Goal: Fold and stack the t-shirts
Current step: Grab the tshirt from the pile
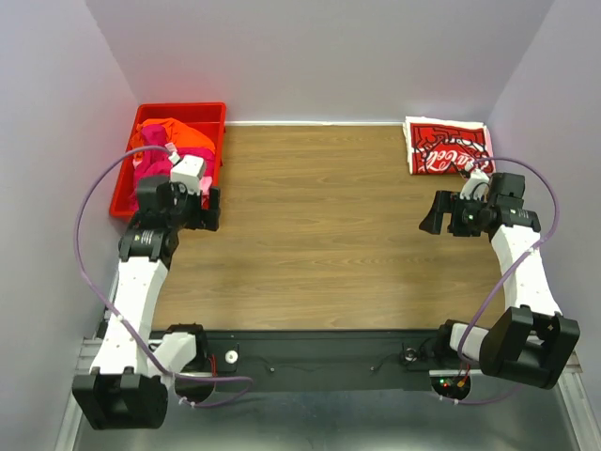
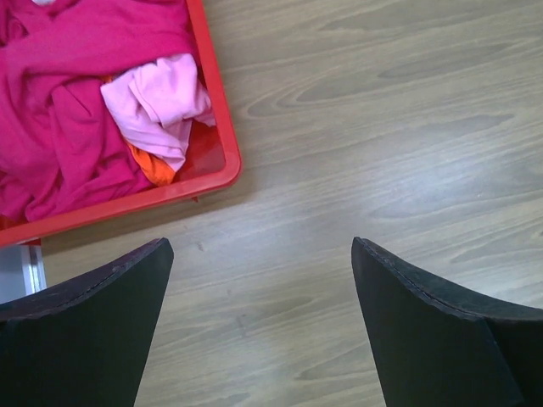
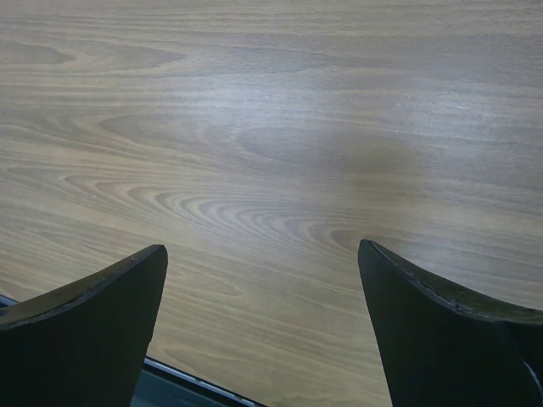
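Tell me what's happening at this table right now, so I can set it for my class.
Two robot arms have t-shirts to fold. A red-and-white Coca-Cola shirt lies folded at the far right corner of the table. The magenta shirt, light pink shirt and orange shirt sit crumpled in the red bin at far left. The left gripper hangs open beside the bin, the right gripper open over bare wood; neither holds anything.
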Controlling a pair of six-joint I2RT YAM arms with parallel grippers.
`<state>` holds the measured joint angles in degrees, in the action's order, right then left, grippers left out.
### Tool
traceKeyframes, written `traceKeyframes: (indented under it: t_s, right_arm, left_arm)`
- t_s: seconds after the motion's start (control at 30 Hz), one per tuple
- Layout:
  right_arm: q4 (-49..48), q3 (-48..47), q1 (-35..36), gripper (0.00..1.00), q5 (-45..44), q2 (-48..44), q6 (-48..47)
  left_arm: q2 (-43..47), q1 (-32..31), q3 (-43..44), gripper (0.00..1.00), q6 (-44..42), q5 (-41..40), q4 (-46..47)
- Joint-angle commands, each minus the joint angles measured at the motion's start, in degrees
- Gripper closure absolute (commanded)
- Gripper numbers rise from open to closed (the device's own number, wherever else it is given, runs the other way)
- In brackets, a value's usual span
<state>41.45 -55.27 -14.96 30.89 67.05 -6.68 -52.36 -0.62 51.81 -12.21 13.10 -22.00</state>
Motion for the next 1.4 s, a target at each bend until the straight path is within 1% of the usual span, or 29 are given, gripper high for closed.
traceKeyframes:
  t_s: [0.0, 0.03, 0.1, 0.13, 0.2, 0.23, 0.3, 0.33, 0.37, 0.43, 0.47, 0.5, 0.57, 0.63, 0.8, 0.9, 0.93, 0.97, 1.0, 1.07, 1.1, 1.13, 1.17, 1.2, 1.3, 1.33, 1.37]
  right_arm:
    - [-2.08, -0.02, 0.11, 0.0, 0.57, -0.78, -0.97]
    - [-2.08, -0.02, 0.11, 0.0, 0.66, -0.78, -0.8]
    - [-2.25, -0.1, 0.11, 0.0, 0.83, -0.25, -0.88]
    - [-2.51, -0.02, 0.11, 0.0, 0.83, -0.16, -0.88]
    - [-2.52, -0.02, 0.11, 0.0, 0.75, 0.01, -1.06]
    - [-2.6, -0.02, 0.11, 0.0, 0.75, 0.1, -1.14]
    - [-2.78, 0.07, 0.11, 0.0, 0.66, 0.28, -1.67]
    - [-2.78, 0.16, 0.11, 0.0, 0.66, 0.71, -1.85]
    - [-2.78, 0.16, 0.11, 0.0, 0.4, 0.89, -2.28]
    - [-2.78, 0.16, 0.11, 0.0, -0.13, 1.42, -2.81]
    - [-2.78, 0.33, 0.11, 0.0, -0.48, 1.94, -3.42]
    - [-2.78, 0.33, 0.11, 0.0, -0.66, 2.12, -3.69]
    - [-2.78, 0.68, 0.11, 0.0, -0.92, 2.65, -4.22]
    - [-2.87, 0.95, 0.11, 0.0, -0.92, 3.0, -4.22]
    - [-3.13, 1.12, 0.11, 0.0, -1.36, 3.62, -4.22]
    - [-3.22, 0.95, 0.11, 0.0, -1.63, 4.06, -4.22]
    - [-3.05, 0.6, 0.11, 0.0, -1.8, 4.32, -4.22]
    - [-3.04, 0.42, 0.11, 0.0, -2.15, 4.41, -4.4]
    - [-3.13, 0.25, 0.11, 0.0, -2.42, 4.32, -4.48]
    - [-3.04, -0.02, 0.11, 0.0, -3.12, 4.15, -4.83]
    - [-3.04, -0.1, 0.11, 0.0, -3.21, 3.88, -4.84]
    - [-2.96, -0.11, 0.11, 0.0, -3.21, 3.71, -4.92]
    - [-2.96, 0.07, 0.11, 0.0, -3.21, 3.44, -4.92]
    - [-2.96, 0.16, 0.11, 0.0, -3.21, 3.27, -4.84]
    - [-3.04, 0.6, 0.11, 0.0, -2.69, 2.74, -4.57]
    - [-3.04, 0.51, 0.11, 0.0, -2.51, 2.91, -4.57]
    - [-3.04, 0.51, 0.11, 0.0, -2.42, 2.91, -4.49]
  left_arm:
    - [-6.42, 0.18, 10.21, 0.01, -3.59, 1.13, -3.12]
    - [-11.14, 0.18, 16.16, 0.01, -4.48, 0.96, -6.01]
    - [-16.43, 2.99, 22.69, 0.01, -7.9, 2.7, -9.45]
    - [-21.51, 5.17, 28.64, 0.01, -9.05, 3.15, -12.08]
    - [-26.37, 7.47, 34.56, 0.01, -11.69, 3.68, -14.73]
    - [-30.83, 9.04, 39.11, 0.01, -14.4, 3.34, -15.61]
    - [-35.07, 11.16, 43.27, 0.01, -17.05, 3.77, -18.16]
    - [-39.18, 12.47, 47.03, 0.03, -18.37, 4.03, -19.39]
    - [-41.22, 14.4, 48.89, 0.03, -19.34, 3.95, -20.09]
    - [-45.01, 16.08, 53.72, 0.08, -20.13, 3.25, -21.24]
    - [-48.16, 17.22, 55.05, 0.09, -20.92, 2.64, -21.68]
    - [-49.75, 17.67, 56.02, 0.12, -21.36, 2.28, -21.94]
    - [-53.19, 18.02, 57.35, 0.14, -22.76, 0.18, -21.77]
    - [-55.64, 18.55, 56.56, 0.16, -23.21, -2.1, -20.11]
    - [-60.4, 18.99, 54.71, 0.17, -23.21, -4.58, -17.03]
    - [-63.47, 19.08, 54.01, 0.22, -22.95, -5.19, -15.27]
    - [-65.13, 18.99, 53.92, 0.29, -22.78, -5.63, -14.83]
    - [-65.93, 19.08, 54.09, 0.34, -22.77, -5.98, -14.83]
    - [-66.64, 19.08, 54.27, 0.43, -22.86, -6.07, -14.91]
    - [-67.96, 19.08, 54.97, 0.54, -22.77, -5.9, -15.09]
    - [-68.05, 19.08, 55.41, 0.63, -22.69, -5.64, -15.26]
    - [-67.88, 19.17, 56.81, 0.82, -22.51, -5.2, -15.7]
    - [-67.53, 19.17, 57.69, 0.92, -22.34, -4.67, -16.58]
    - [-66.83, 19.08, 58.57, 1.0, -21.64, -3.45, -16.93]
    - [-61.05, 19.08, 63.74, 1.0, -20.41, 0.06, -17.64]
    - [-61.02, 19.08, 63.76, 1.0, -20.05, 1.12, -17.9]
    - [-59.11, 19.08, 67.59, 1.0, -19.61, 2.18, -18.77]
